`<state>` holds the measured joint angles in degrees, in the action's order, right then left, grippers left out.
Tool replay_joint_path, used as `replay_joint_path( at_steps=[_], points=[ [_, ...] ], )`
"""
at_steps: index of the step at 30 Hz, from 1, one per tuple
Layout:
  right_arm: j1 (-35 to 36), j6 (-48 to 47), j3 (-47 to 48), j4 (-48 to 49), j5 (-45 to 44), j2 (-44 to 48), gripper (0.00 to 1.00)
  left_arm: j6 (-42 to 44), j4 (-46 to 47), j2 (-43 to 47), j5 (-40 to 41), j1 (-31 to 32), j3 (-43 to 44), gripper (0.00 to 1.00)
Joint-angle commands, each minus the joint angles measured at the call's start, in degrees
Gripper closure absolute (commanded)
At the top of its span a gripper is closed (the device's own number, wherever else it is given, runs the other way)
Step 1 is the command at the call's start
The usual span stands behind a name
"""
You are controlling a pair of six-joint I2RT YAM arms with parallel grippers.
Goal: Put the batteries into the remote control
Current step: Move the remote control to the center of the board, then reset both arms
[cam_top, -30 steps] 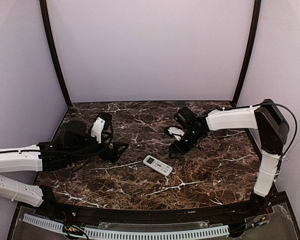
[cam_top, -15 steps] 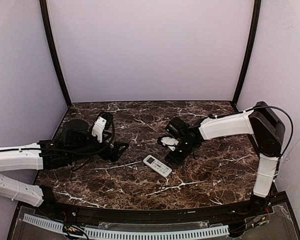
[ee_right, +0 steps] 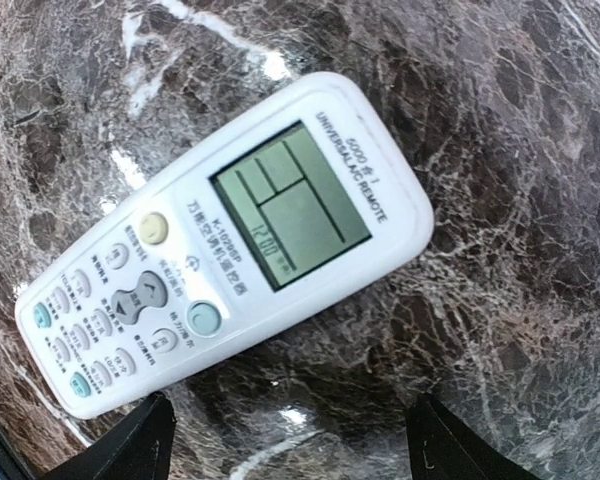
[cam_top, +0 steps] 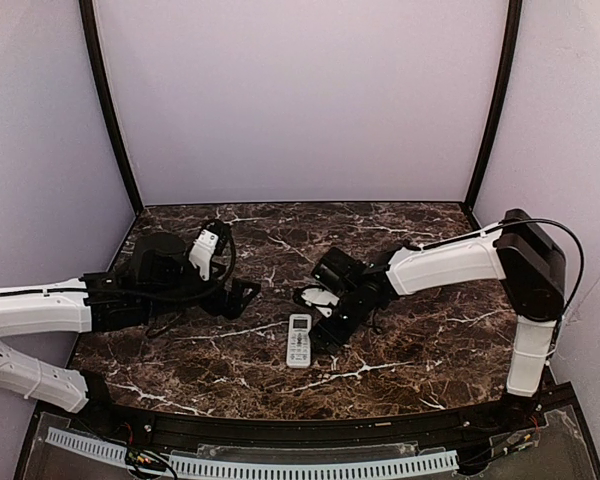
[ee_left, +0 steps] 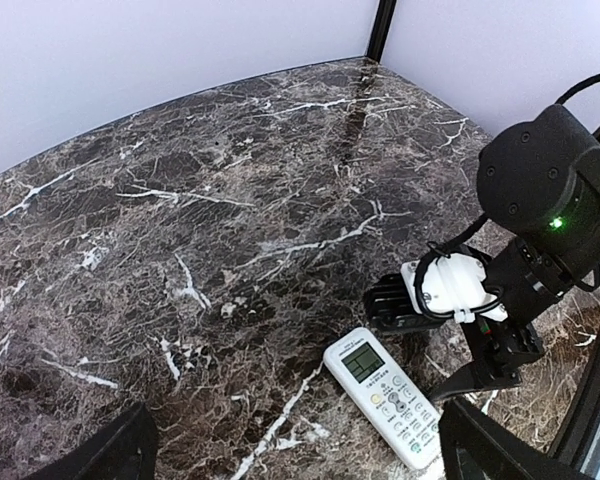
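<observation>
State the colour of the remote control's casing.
White, on the flat rectangular remote control; clearest in the right wrist view.

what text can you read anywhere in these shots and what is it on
"UNIVERSAL A/C REMOTE": on the flat white rectangular remote control, beside its pale display window
"12:00": on that display window
"K-1028E" plus Chinese characters: below the display window, model number uncertain
Short line next to "UNIVERSAL", seemingly "6000 ... 1": not sure
Labels by the buttons: too small to read

remote control on table, right end effector just beside
</observation>
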<state>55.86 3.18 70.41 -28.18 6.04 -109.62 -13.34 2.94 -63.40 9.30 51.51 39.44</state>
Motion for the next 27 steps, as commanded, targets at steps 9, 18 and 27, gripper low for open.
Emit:
replay_joint_path(
  at_steps=[9,18,27],
  points=[
    [-0.4,4.3,-3.6,3.4,5.6,5.5,0.18,-6.7,-10.8,-7.0,-8.6,-7.4,8.0,0.02],
    [-9.8,5.2,-12.3,13.5,12.8,21.9,0.02,-5.1,-19.7,-14.6,-7.6,-14.1,16.4,0.01],
    [-21.3,7.7,-26.8,26.4,18.0,29.8,0.01,-9.2,-13.1,-14.1,-8.9,-19.6,8.6,0.01]
  ],
)
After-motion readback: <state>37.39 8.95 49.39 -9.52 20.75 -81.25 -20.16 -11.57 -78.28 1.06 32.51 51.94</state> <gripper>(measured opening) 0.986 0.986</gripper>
